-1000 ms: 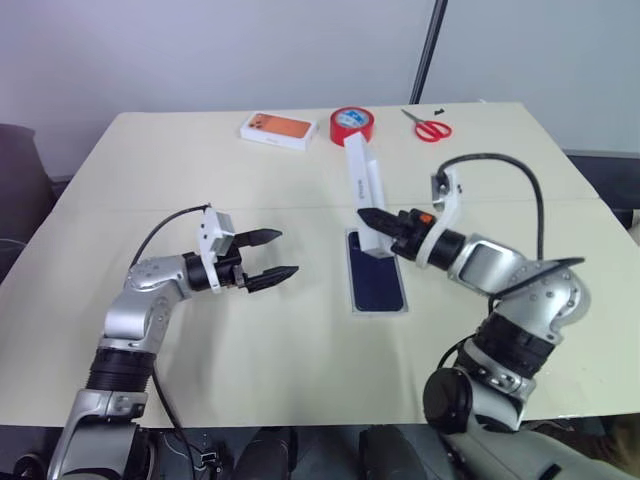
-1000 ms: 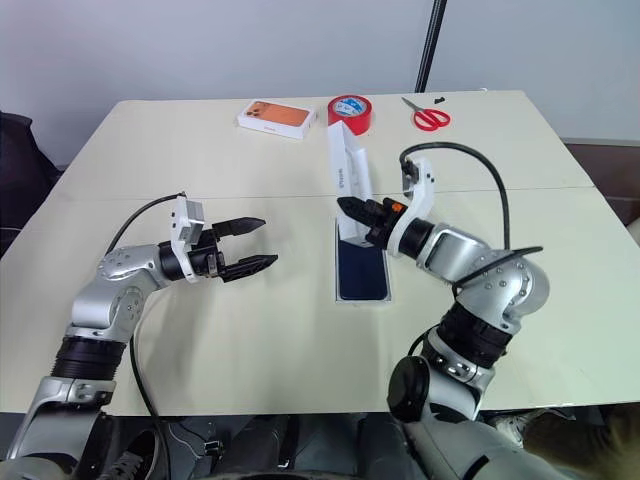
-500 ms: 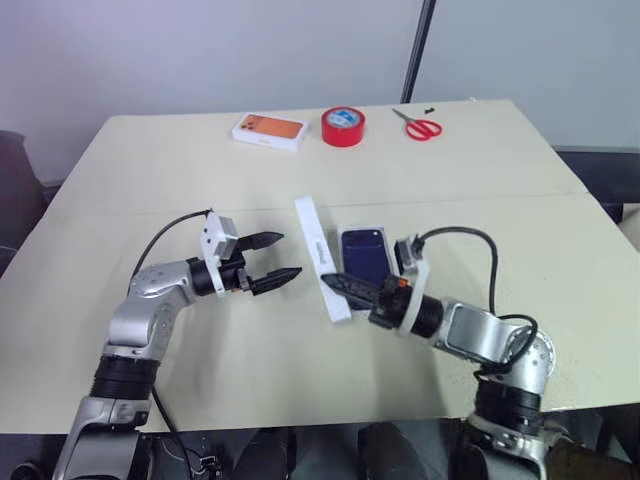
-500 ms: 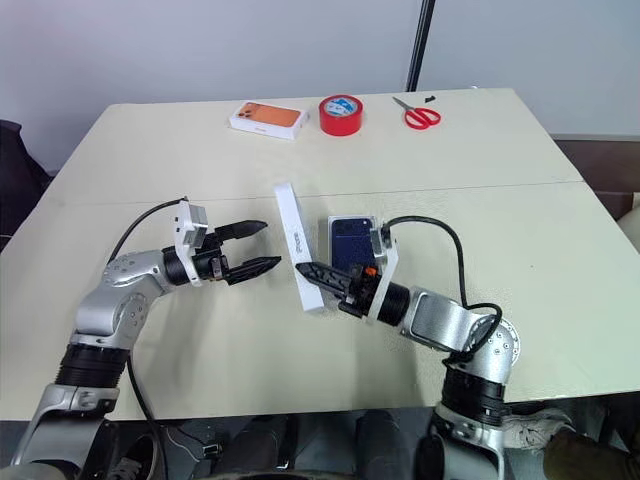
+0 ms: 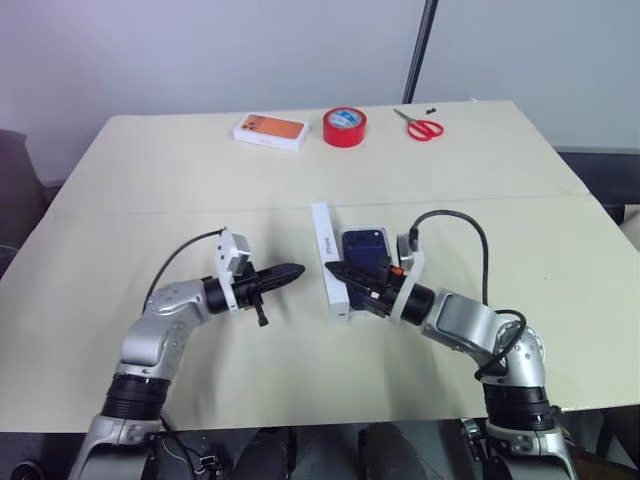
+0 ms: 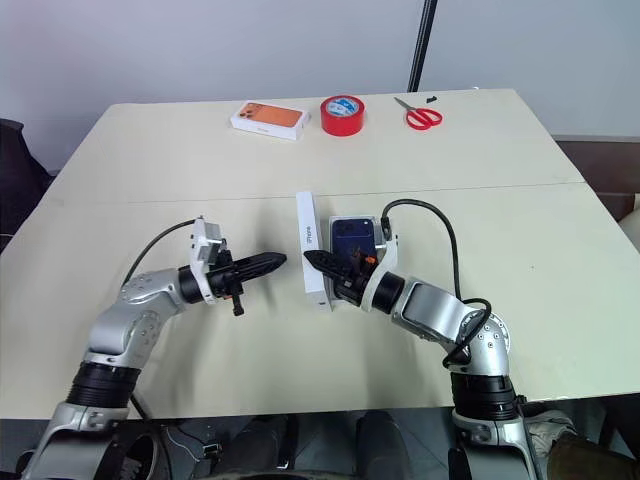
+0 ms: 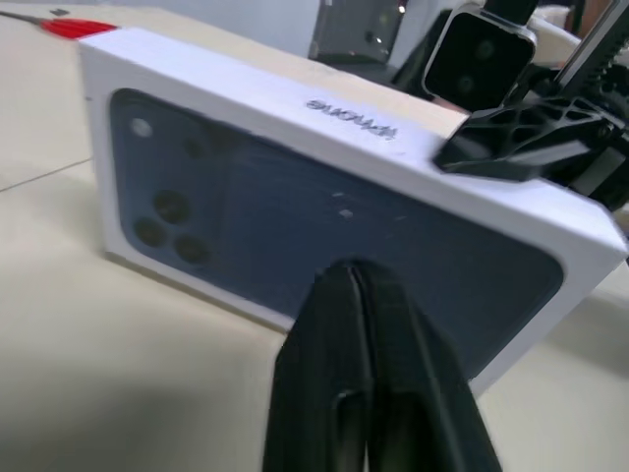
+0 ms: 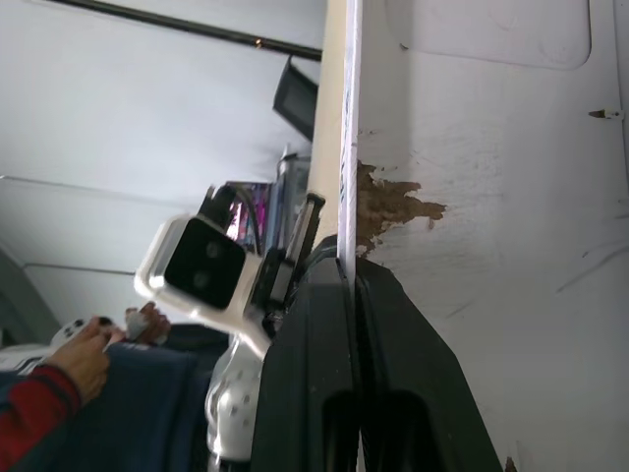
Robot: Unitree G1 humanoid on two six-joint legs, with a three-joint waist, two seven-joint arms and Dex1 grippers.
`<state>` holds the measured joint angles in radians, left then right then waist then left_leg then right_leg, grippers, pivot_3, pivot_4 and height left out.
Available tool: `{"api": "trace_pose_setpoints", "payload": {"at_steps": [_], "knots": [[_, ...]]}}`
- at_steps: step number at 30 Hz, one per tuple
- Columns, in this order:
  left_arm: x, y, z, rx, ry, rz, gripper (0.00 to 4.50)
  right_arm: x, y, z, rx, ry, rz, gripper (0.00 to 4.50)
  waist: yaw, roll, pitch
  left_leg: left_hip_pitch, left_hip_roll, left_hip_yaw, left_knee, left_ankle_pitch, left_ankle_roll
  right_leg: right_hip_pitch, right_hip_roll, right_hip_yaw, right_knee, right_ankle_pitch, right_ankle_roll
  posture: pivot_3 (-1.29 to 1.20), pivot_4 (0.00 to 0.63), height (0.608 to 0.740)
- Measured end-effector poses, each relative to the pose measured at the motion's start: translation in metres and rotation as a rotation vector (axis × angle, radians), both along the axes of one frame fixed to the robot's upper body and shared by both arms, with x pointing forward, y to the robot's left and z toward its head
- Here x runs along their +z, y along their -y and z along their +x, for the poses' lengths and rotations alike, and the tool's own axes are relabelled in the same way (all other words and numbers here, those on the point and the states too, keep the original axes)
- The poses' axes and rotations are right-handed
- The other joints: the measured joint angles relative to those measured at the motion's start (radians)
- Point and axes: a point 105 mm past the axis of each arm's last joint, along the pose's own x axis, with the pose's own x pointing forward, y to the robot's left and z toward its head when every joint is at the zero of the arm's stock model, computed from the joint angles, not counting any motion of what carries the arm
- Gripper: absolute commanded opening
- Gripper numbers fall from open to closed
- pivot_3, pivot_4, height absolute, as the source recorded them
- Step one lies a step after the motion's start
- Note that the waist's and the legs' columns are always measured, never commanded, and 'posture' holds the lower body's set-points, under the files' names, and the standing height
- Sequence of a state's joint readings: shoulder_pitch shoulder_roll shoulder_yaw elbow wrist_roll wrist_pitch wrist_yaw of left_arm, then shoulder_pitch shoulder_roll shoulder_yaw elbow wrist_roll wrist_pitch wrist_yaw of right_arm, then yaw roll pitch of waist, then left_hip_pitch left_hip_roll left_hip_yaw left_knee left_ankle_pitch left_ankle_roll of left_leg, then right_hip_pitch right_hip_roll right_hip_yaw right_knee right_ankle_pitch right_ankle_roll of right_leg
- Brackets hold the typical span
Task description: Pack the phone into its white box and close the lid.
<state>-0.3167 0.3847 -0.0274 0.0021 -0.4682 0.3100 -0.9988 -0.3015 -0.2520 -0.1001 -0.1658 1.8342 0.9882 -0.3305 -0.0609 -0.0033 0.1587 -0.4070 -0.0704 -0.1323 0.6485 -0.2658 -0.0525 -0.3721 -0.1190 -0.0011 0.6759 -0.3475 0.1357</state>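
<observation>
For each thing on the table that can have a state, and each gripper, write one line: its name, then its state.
lid: off the box, on edge, pinched by the right gripper
phone: flat in the white box
left gripper: shut, empty
right gripper: shut on lid
scissors: closed

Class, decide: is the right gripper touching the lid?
Touching. In the right wrist view the right gripper's black fingers close on the thin white wall of the lid; the left eye view shows the lid standing on edge at its tips.

table (image 5: pixel 150 190): beige, seamed | wall (image 5: pixel 200 50): pale grey | pole (image 5: pixel 420 50): black
</observation>
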Motion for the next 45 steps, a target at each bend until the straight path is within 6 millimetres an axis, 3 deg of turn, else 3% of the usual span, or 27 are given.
{"api": "trace_pose_setpoints", "payload": {"at_steps": [4, 7, 11, 15, 18, 21, 24, 26, 28, 31, 34, 37, 45], "knots": [[-0.004, 0.015, 0.006, 0.025, 0.014, -0.017, 0.05, -0.001, 0.005, 0.006, -0.045, 0.015, -0.005, 0.0, 0.006, 0.0, 0.0, 0.0, 0.0, 0.0, 0.0, 0.0, 0.0, 0.0, 0.0, 0.0, 0.0, 0.0, 0.0, 0.0, 0.15, 0.74], [-0.006, 0.03, 0.009, 0.019, 0.011, -0.038, 0.0, -0.001, 0.009, 0.007, -0.059, 0.019, 0.005, 0.88, 0.011, 0.0, 0.0, 0.0, 0.0, 0.0, 0.0, 0.0, 0.0, 0.001, 0.0, 0.0, 0.0, 0.0, 0.0, 0.0, 0.15, 0.74], [0.002, 0.054, 0.018, -0.006, 0.04, -0.062, 0.0, 0.008, 0.04, 0.012, -0.13, 0.123, -0.093, 2.88, 0.023, 0.0, 0.0, -0.001, -0.002, 0.001, 0.002, -0.001, 0.001, 0.002, -0.001, 0.0, -0.003, 0.0, 0.0, 0.0, 0.15, 0.74], [0.008, 0.068, 0.025, -0.02, 0.071, -0.066, 0.0, 0.024, 0.089, 0.012, -0.298, 0.19, -0.097, 2.88, 0.026, -0.001, 0.0, -0.001, -0.002, 0.001, 0.0, -0.001, 0.002, 0.003, 0.0, -0.002, -0.006, 0.0, 0.0, 0.0, 0.15, 0.74], [0.004, 0.074, 0.026, -0.029, 0.055, -0.069, 0.0, 0.019, 0.107, 0.002, -0.325, 0.213, -0.192, 2.88, 0.016, -0.001, 0.0, 0.0, -0.002, 0.002, 0.001, -0.001, 0.002, 0.004, 0.0, -0.002, -0.006, 0.0, 0.0, 0.0, 0.15, 0.74], [0.002, 0.086, 0.023, -0.065, 0.055, -0.074, 0.0, 0.019, 0.122, 0.002, -0.34, 0.3, -0.398, 2.88, 0.016, -0.001, 0.0, 0.001, -0.002, 0.003, 0.001, -0.002, 0.004, 0.004, 0.001, -0.001, -0.005, 0.0, 0.0, 0.0, 0.15, 0.74], [-0.002, 0.089, 0.021, -0.077, 0.047, -0.054, 0.0, 0.015, 0.124, 0.009, -0.357, 0.385, -0.55, 2.88, 0.016, -0.001, 0.0, 0.001, -0.002, 0.003, 0.001, -0.001, 0.004, 0.004, 0.001, -0.001, -0.005, 0.0, 0.0, 0.0, 0.15, 0.74], [-0.004, 0.087, 0.023, -0.074, 0.037, -0.039, 0.0, 0.008, 0.12, 0.014, -0.343, 0.442, -0.655, 2.38, 0.017, -0.001, 0.0, 0.001, -0.002, 0.003, 0.001, -0.001, 0.003, 0.004, 0.001, -0.001, -0.005, 0.0, 0.0, 0.0, 0.15, 0.74], [-0.004, 0.083, 0.026, -0.069, 0.029, -0.019, 0.0, 0.0, 0.117, 0.018, -0.332, 0.486, -0.746, 1.63, 0.018, -0.001, 0.0, 0.001, -0.002, 0.002, 0.001, -0.001, 0.003, 0.004, 0.001, -0.001, -0.005, 0.0, 0.0, 0.0, 0.15, 0.74], [-0.006, 0.07, 0.031, -0.041, 0.002, 0.014, 0.0, -0.009, 0.115, 0.024, -0.318, 0.581, -0.909, 0.09, 0.018, -0.001, 0.0, 0.001, -0.002, 0.002, 0.001, -0.001, 0.002, 0.004, 0.001, -0.001, -0.005, 0.0, 0.0, 0.0, 0.15, 0.74], [-0.011, 0.05, 0.036, 0.002, -0.021, 0.064, 0.0, -0.018, 0.119, 0.031, -0.322, 0.64, -1.048, 0.04, 0.017, -0.001, 0.0, 0.001, -0.002, 0.001, 0.001, 0.0, 0.002, 0.004, 0.001, -0.001, -0.005, 0.0, 0.0, 0.0, 0.15, 0.74], [-0.017, 0.042, 0.036, 0.018, -0.05, 0.096, 0.0, -0.026, 0.124, 0.036, -0.296, 0.7, -1.186, 0.04, 0.019, -0.001, 0.0, 0.001, -0.002, 0.001, 0.001, 0.0, 0.002, 0.004, 0.0, -0.001, -0.006, 0.0, 0.0, 0.0, 0.15, 0.74], [-0.04, 0.06, 0.029, -0.038, -0.167, 0.17, 0.0, -0.026, 0.115, 0.039, -0.226, 0.778, -1.216, 0.04, 0.022, -0.001, 0.0, 0.001, -0.002, 0.001, 0.001, 0.0, 0.002, 0.004, 0.0, -0.002, -0.006, 0.0, 0.0, 0.0, 0.15, 0.74]]}}
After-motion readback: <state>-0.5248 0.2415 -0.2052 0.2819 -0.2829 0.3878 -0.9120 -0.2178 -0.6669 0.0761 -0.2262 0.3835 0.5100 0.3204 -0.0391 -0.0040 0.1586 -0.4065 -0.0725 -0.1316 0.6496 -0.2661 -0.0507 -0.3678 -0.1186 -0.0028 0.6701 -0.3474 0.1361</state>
